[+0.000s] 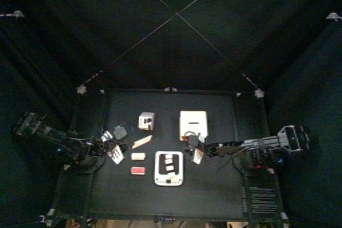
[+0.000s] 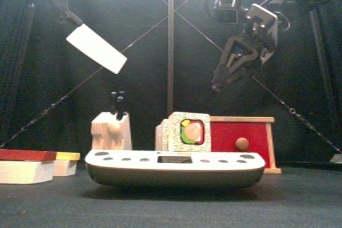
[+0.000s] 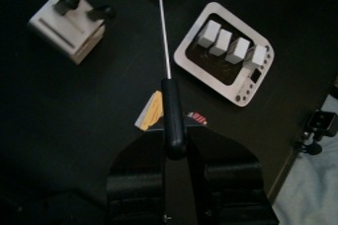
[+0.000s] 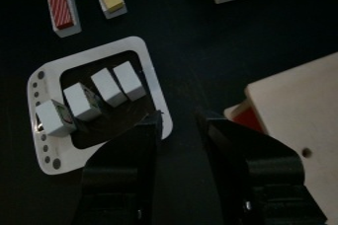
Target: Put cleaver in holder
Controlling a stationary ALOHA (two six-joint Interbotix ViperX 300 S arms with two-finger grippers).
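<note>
Top view first: on the black tabletop (image 1: 225, 107) the holder (image 1: 147, 122), a small cream block with dark handles poking out of its top, stands near a larger pale box with a red side (image 1: 195, 122). In front of them lies a white tray with black marks (image 1: 168, 165), a small red piece (image 1: 136, 170) just beside it. Black curtains (image 1: 80, 22) close in all round.

Front view: the cleaver (image 2: 96, 48), a flat white rectangular blade, hangs tilted in the air, well above the holder and to its left. The right gripper (image 2: 230, 74) is raised over the red-sided box.

Left wrist view: the left gripper (image 3: 175, 152) is clamped on the cleaver's dark handle, the blade seen edge-on as a thin line. The holder sits apart, two dark handles in it; the tray carries a row of small white blocks (image 3: 227, 46).

Right wrist view: jaws spread wide, nothing between them, over the tray and the box.
</note>
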